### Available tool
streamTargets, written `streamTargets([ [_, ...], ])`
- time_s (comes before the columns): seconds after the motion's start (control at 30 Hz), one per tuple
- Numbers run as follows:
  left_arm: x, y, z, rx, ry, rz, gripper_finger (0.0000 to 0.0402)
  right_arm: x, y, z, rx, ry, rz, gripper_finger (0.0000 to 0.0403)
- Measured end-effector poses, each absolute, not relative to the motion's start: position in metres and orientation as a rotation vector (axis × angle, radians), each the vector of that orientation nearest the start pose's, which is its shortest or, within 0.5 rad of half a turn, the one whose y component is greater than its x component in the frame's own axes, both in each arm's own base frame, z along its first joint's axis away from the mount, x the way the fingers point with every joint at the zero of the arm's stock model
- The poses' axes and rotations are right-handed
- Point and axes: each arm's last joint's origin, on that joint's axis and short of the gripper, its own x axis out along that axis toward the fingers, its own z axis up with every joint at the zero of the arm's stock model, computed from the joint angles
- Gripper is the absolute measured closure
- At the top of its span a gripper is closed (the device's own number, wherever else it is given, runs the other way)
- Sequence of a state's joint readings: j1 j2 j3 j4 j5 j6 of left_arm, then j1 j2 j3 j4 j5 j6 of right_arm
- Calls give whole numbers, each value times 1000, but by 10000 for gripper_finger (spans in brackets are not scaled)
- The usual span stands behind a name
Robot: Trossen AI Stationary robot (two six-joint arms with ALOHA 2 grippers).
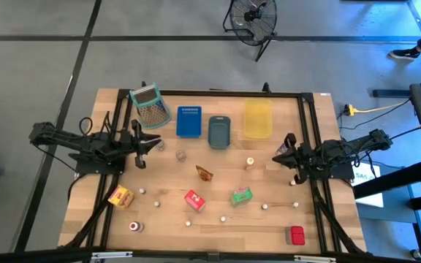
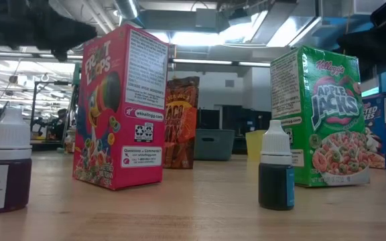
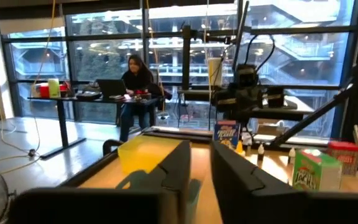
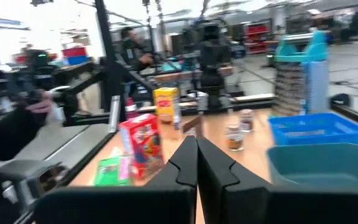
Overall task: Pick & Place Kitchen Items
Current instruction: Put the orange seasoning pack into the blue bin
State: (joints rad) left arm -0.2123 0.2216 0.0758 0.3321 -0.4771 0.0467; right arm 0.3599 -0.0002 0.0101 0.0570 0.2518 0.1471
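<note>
Left gripper (image 1: 154, 142) slightly parted, right gripper (image 1: 277, 157) pressed together, both empty; risk: upright red carton (image 1: 194, 199) toppling if nudged on approach.

The high view looks straight down from well above the table (image 1: 210, 201), taking in both arms and all the trays. The low view sits at tabletop height just before the red carton (image 2: 119, 107), also seen from overhead (image 1: 194, 199). Each wrist view faces level across the table toward the opposite arm.
</note>
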Motion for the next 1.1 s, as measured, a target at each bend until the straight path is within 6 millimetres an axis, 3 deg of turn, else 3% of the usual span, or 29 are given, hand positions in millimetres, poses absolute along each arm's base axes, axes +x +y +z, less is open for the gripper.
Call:
streamTargets([
  [0.27, 114, -12, 238, 0, -184, 242, 230, 92, 26, 172, 163, -58, 77, 402],
  [0.5, 138, -20, 281, 94, -146, 123, 227, 92, 26, 172, 163, -57, 77, 402],
  [0.63, 159, -26, 300, 130, 50, 70, 228, 92, 26, 172, 162, -56, 77, 402],
  [0.83, 192, -32, 309, 182, 360, 41, 228, 92, 26, 172, 162, -55, 77, 402],
  [1.1, 234, -28, 301, 96, 502, -162, 229, 92, 26, 172, 155, -55, 79, 402],
])
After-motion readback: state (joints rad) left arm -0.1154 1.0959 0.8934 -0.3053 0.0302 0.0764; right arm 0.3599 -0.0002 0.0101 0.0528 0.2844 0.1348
